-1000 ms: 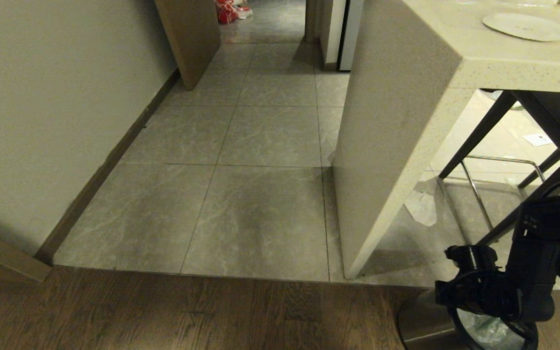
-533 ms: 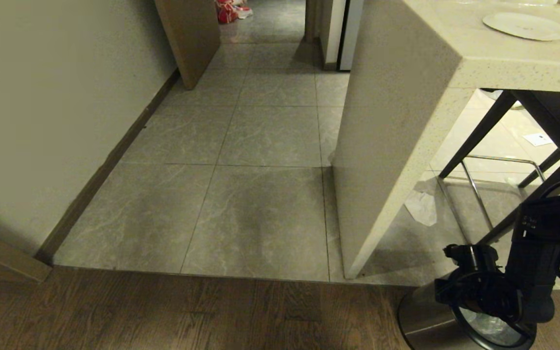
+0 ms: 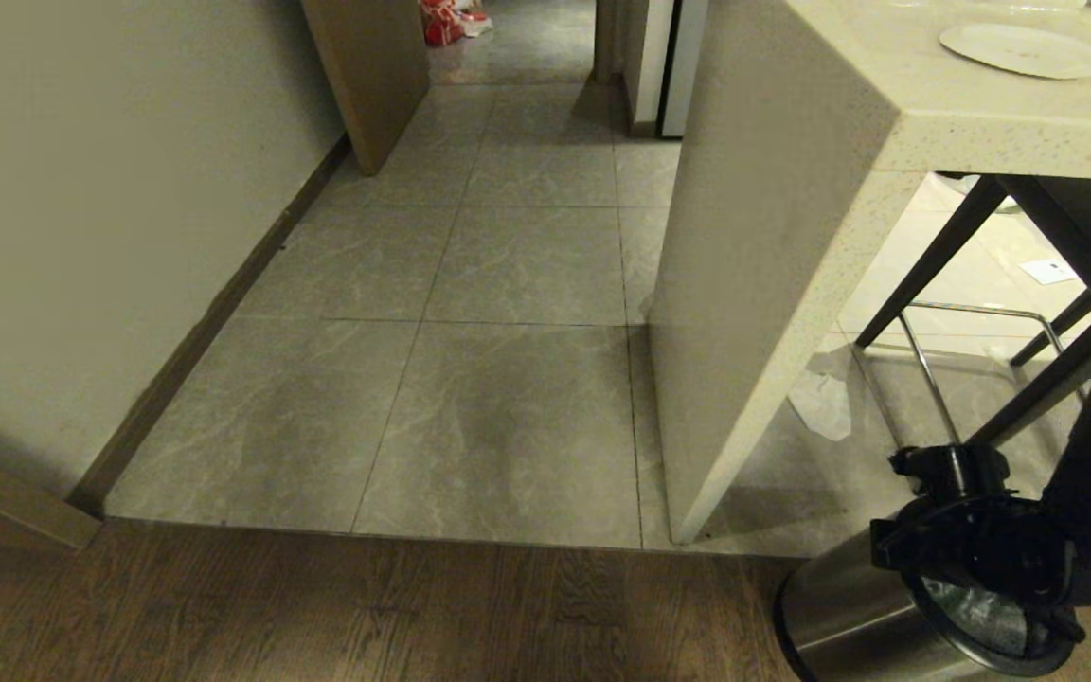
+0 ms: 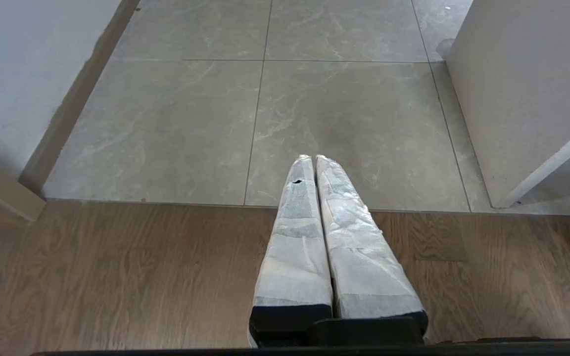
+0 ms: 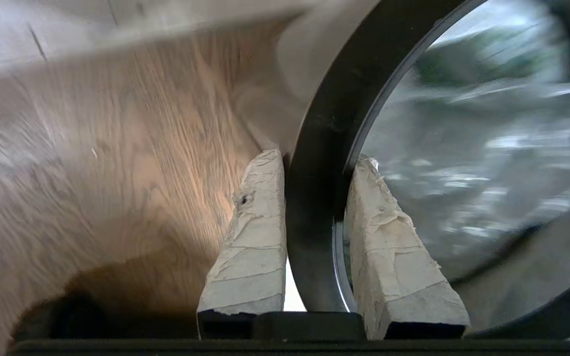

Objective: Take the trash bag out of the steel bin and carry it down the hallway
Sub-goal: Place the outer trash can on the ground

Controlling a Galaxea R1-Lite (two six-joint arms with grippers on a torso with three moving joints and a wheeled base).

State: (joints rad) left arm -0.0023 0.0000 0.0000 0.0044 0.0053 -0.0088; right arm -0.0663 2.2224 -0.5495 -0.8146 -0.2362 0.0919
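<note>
Two taped fingers point(image 5: 394, 247) of our right pincer point(image 5: 314, 237) clamp the steel bin point(image 3: 849, 616) by its black rim; trash bag point(image 5: 473, 148) lies just inside. Left pincer point(image 4: 314, 163), together, parked farther off.

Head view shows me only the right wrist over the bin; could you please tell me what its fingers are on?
Observer: The right gripper is clamped on the black rim of the steel bin, one finger inside, one outside.
Operator: Is the bag in that grip too?
Observer: I cannot tell; the trash bag shows blurred inside the bin, beyond the inner finger.
Operator: And the left arm, please?
Observer: The left gripper is shut and empty, above the wood floor near the tile edge.
</note>
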